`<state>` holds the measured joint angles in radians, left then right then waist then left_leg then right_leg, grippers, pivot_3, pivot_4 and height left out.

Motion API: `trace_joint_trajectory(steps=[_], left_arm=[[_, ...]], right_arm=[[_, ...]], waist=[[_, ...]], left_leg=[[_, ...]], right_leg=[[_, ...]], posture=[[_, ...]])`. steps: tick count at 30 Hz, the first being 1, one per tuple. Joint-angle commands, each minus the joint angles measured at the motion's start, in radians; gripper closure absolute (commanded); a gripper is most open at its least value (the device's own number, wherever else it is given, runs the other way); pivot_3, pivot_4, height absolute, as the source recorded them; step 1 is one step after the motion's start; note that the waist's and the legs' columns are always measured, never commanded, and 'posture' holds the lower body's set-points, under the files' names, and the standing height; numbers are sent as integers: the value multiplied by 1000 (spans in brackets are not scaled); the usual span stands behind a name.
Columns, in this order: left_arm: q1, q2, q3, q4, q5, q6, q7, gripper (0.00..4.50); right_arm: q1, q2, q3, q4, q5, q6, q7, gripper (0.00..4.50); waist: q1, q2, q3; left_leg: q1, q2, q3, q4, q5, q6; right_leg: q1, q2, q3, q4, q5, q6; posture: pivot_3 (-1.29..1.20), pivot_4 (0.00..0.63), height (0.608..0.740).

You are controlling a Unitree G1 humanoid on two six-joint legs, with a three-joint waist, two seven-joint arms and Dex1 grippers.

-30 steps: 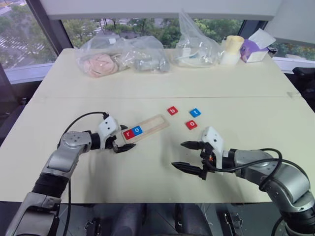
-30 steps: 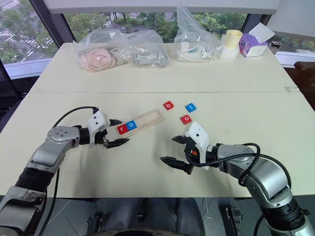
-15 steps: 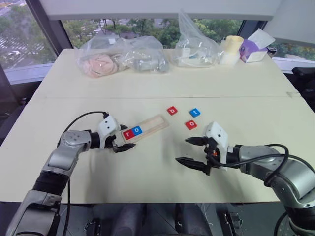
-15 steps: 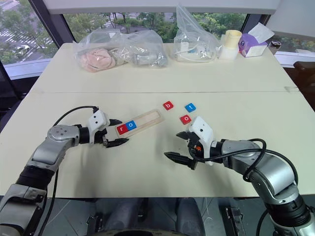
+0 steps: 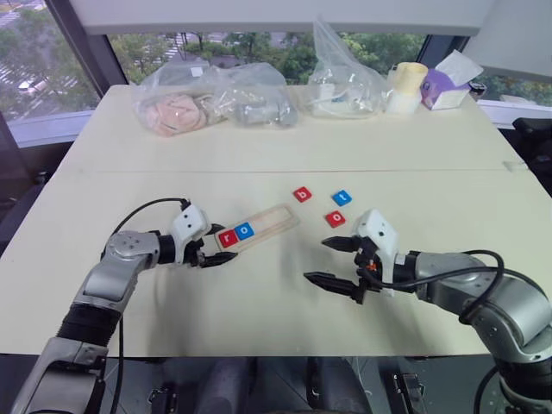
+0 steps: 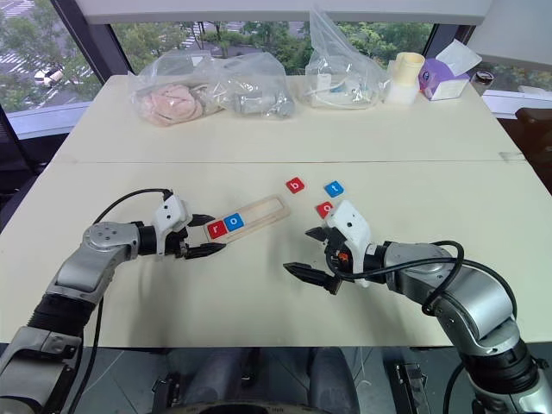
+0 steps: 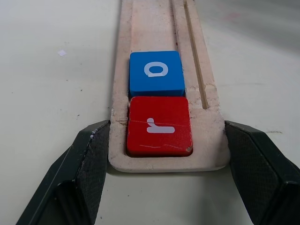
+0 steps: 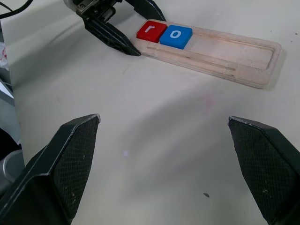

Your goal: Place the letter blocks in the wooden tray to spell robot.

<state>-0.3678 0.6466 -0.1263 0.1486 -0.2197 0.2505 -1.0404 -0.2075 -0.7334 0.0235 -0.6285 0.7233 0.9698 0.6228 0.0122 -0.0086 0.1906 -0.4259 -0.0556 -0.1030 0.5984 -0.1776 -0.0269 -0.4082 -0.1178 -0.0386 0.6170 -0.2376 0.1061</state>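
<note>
The wooden tray (image 5: 269, 220) lies slanted on the table with a red r block (image 5: 228, 236) and a blue o block (image 5: 245, 229) seated at its left end. My left gripper (image 5: 220, 244) is shut on that end of the tray, its fingers (image 7: 89, 164) pressing both long sides beside the r block (image 7: 159, 126). Loose to the right of the tray lie a red b block (image 5: 302, 194), a blue t block (image 5: 341, 197) and a red o block (image 5: 335, 218). My right gripper (image 5: 317, 260) hovers open and empty just below the red o block.
Along the table's far side sit three clear plastic bags (image 5: 211, 97) (image 5: 345, 82), a pale roll (image 5: 407, 86) and a purple tissue box (image 5: 447, 84). The table's front edge (image 5: 259, 352) runs close under both arms.
My left gripper's fingers have closed in from wide open onto the tray's left end, and the tray has shifted slightly. The right gripper stays open in about the same place.
</note>
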Motion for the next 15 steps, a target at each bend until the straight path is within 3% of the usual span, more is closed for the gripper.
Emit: trace_joint_trajectory(steps=[1,5,8,15], left_arm=[[6,35,9,-62,-56,15,-103,1365],[3,89,-19,-115,-70,-8,-234,1365],[-53,125,-76,-72,-2,-130,-329,1365],[-230,28,-149,256,132,-404,-337,1365]], right_arm=[[13,-21,-78,-16,35,-2,15,0],[66,-58,-152,4,50,-5,42,0],[137,-78,-200,33,28,-32,59,0],[192,-44,-171,28,-18,-78,26,0]], waist=[[0,0,0],[2,0,0],[5,0,0],[-1,0,0]], left_leg=[[0,0,0,0,0,0],[-1,0,0,0,0,0],[-1,0,1,0,0,0],[-1,0,5,1,0,0]], right_leg=[[0,0,0,0,0,0],[-1,0,0,-1,0,0],[0,0,0,-1,0,-1],[0,0,0,-1,0,0]], posture=[[0,150,740],[0,150,740],[0,150,740],[0,150,740]])
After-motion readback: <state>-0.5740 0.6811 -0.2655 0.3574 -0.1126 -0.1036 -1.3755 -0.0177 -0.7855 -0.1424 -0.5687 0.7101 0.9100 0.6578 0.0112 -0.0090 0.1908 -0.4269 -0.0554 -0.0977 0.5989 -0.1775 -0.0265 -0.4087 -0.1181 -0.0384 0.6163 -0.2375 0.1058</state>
